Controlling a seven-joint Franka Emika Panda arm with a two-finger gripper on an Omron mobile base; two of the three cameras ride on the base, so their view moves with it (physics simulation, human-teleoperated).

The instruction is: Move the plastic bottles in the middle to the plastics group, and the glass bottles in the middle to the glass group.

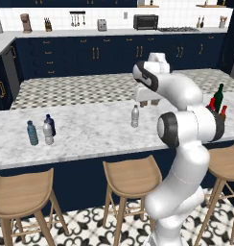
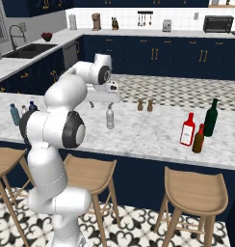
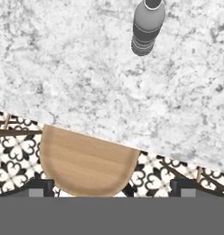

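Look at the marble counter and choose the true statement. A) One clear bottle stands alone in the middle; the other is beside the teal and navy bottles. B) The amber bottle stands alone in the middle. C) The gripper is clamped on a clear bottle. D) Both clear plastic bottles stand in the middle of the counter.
A: one clear bottle stands alone mid-counter, while the other clear bottle sits by the teal bottle and navy bottle.

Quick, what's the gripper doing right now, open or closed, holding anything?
Gripper: open, holding nothing; it hangs above the white marble counter, with the small clear plastic water bottle standing apart from it.
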